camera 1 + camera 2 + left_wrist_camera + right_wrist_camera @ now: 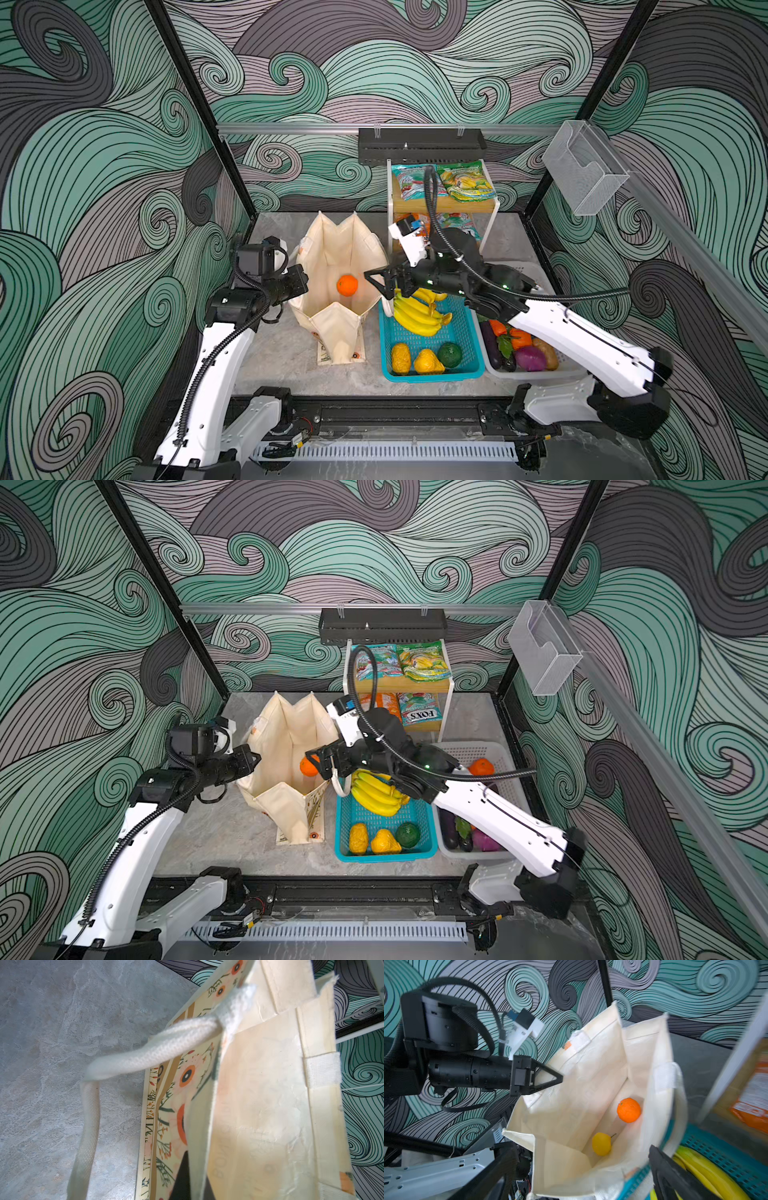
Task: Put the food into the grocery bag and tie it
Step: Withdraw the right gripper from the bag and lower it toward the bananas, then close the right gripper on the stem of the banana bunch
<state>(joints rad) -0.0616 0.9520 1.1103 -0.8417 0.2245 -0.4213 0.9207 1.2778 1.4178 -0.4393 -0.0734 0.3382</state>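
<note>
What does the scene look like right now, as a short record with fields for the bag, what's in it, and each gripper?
Bag: grocery bag upright on table, mouth open
Inside: orange, yellow fruit
Left gripper: shut on bag rim
Right gripper: open, empty, at the bag's opposite rim
Outside: bananas in teal basket

Probably a lab cell: wave-printed walls, frame posts.

One tote bag, centre frame, holding two fruits: one orange, one yellow fruit. Lower right, two baskets: one teal basket, one white basket. Upper centre — four snack packets on two shelves.
</note>
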